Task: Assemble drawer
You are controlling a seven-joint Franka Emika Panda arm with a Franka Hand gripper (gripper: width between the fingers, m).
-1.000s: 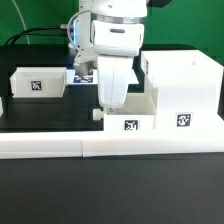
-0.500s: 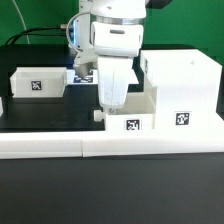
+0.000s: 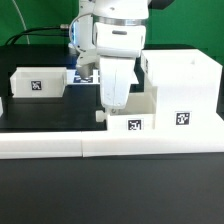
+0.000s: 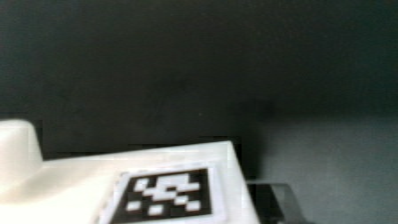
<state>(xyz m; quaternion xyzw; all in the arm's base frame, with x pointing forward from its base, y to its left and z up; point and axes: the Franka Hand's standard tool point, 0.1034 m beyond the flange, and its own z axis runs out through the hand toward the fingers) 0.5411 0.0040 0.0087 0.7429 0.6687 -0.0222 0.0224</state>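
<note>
The white open-fronted case [image 3: 185, 85] stands at the exterior view's right, with a tag [image 3: 183, 120] on its front. A small tagged tray [image 3: 142, 112] sits right beside it on the left side, touching or nearly touching. My gripper [image 3: 113, 107] reaches straight down onto this tray's left end and is shut on its wall. In the wrist view the tray's tagged white wall [image 4: 169, 193] fills the lower part, with one dark finger [image 4: 270, 197] beside it. A second tagged tray [image 3: 38, 85] stands apart at the exterior view's left.
Long low white rails [image 3: 60, 146] run along the front of the black table [image 3: 50, 115]. The marker board [image 3: 85, 74] lies behind my arm. Cables and a green backdrop are at the back. A white part shows at the far left edge [image 3: 2, 108].
The tray in my gripper has slid a little toward the exterior view's right, closer to the case, and my gripper moved with it.
</note>
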